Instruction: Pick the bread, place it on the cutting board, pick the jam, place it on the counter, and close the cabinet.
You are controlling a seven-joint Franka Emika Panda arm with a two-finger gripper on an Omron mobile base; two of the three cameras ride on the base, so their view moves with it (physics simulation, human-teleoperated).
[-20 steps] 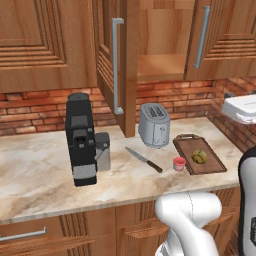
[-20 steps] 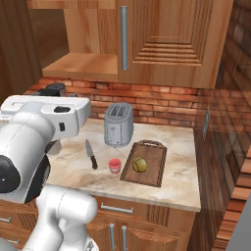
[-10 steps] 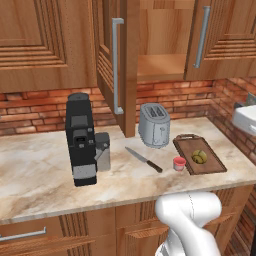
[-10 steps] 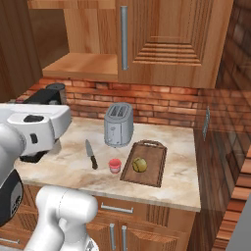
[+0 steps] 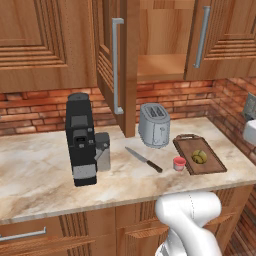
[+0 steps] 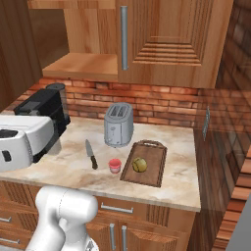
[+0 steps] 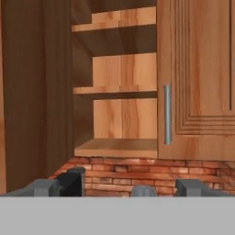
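Observation:
The olive-brown bread (image 5: 199,157) (image 6: 139,164) lies on the dark cutting board (image 5: 214,165) (image 6: 156,174). Just left of the board, the small red jam (image 5: 179,163) (image 6: 114,165) stands on the beige counter (image 5: 40,170) (image 6: 73,166). The cabinet (image 5: 160,45) (image 7: 121,119) has its left door (image 5: 117,65) swung out and its right door (image 5: 220,35) (image 7: 197,78) closed; the shelves inside look bare. My gripper (image 7: 119,188) is open with nothing between its fingers. It is raised and faces the cabinet's open half, away from the counter things.
A silver toaster (image 5: 154,125) (image 6: 118,125) stands behind the board. A knife (image 5: 144,160) (image 6: 90,155) lies left of the jam, and a black coffee machine (image 5: 82,140) (image 6: 46,110) stands further left. A brick wall closes the right end.
The arm has swung: its white link slid left and down in the right base view, and the hand moved toward the right edge of the left base view. Bread, jam and cabinet doors stayed put.

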